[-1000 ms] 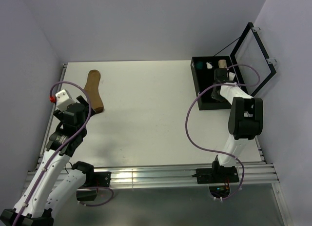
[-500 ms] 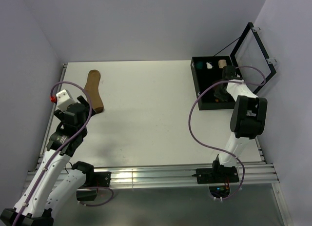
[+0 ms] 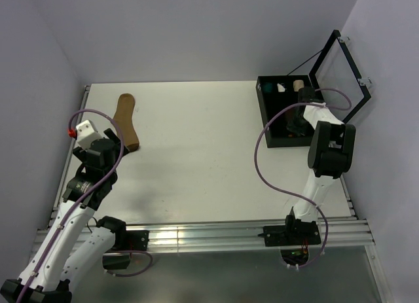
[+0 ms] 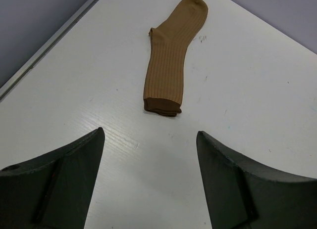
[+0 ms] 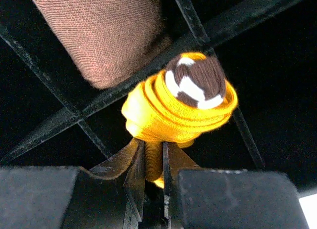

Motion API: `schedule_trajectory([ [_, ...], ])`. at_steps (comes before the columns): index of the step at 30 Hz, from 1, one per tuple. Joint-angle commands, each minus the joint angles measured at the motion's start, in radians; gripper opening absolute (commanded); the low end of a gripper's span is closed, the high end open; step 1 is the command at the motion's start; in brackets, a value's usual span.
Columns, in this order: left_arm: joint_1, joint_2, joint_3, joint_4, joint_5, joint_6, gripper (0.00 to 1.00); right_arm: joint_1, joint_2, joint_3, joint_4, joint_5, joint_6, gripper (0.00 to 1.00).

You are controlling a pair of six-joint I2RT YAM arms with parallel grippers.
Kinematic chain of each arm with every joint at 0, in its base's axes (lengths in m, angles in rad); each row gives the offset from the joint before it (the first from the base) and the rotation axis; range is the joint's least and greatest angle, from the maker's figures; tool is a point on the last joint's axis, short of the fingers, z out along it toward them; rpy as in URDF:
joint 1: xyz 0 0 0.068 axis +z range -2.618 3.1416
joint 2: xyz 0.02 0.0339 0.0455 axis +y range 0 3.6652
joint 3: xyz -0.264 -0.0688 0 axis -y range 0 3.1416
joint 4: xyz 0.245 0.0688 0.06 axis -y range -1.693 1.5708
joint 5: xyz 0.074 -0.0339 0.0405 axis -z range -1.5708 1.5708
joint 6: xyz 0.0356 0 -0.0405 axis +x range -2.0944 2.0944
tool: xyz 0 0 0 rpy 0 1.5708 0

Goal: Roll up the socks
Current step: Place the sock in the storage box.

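While the tan sock [image 4: 171, 61] lies flat and unrolled on the white worktop [image 3: 196, 152], the left end effector [image 4: 148, 132] is held released just short of it, its two dark fingers [image 4: 59, 184] spread wide with nothing between them. The sock is seen stretched lengthwise away from that end effector, with its darker cuff band at the near end and its toe at the far end, close to the worktop's far left corner. No contact between the fingers and the sock is shown.

At the far right of the worktop, a black box [image 3: 260, 106] is seen with its clear lid [image 3: 335, 84] swung up and open. The right arm is reached into this box. The right end effector [image 5: 153, 155] is clenched on a fold of the mustard sock [image 5: 178, 110], which is wound into a tight roll around a dark brown sock [image 5: 198, 75] with white marks showing at the roll's end. The roll is seen over a crossing of the box's black dividers [image 5: 64, 100]; whether it rests on them cannot be told. A brown fabric roll [image 5: 99, 36] occupies the neighbouring compartment, just beside the mustard roll. Along the box's far wall, a teal bundle [image 3: 267, 88], a white bundle [image 3: 281, 88] and a cream bundle [image 3: 298, 85] are lined up.
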Motion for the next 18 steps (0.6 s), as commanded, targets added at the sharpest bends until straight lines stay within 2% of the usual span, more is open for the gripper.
schedule_trajectory([
  [1,-0.003,0.001,-0.001,0.032,-0.005,0.014,0.8,0.015,0.085,-0.011,-0.087,-0.128,-0.015,0.0],
  [10,-0.005,0.006,-0.001,0.034,0.003,0.018,0.8,0.015,0.093,-0.022,-0.104,-0.188,-0.047,0.01],
  [11,-0.005,0.007,-0.001,0.034,0.003,0.018,0.8,0.015,0.069,-0.028,-0.097,-0.194,-0.047,0.04],
  [15,-0.005,0.009,-0.001,0.035,0.005,0.018,0.8,0.017,-0.004,-0.046,-0.042,-0.222,-0.021,0.3],
  [18,-0.003,0.009,-0.002,0.034,0.006,0.018,0.8,0.017,-0.048,-0.046,-0.025,-0.208,-0.001,0.42],
])
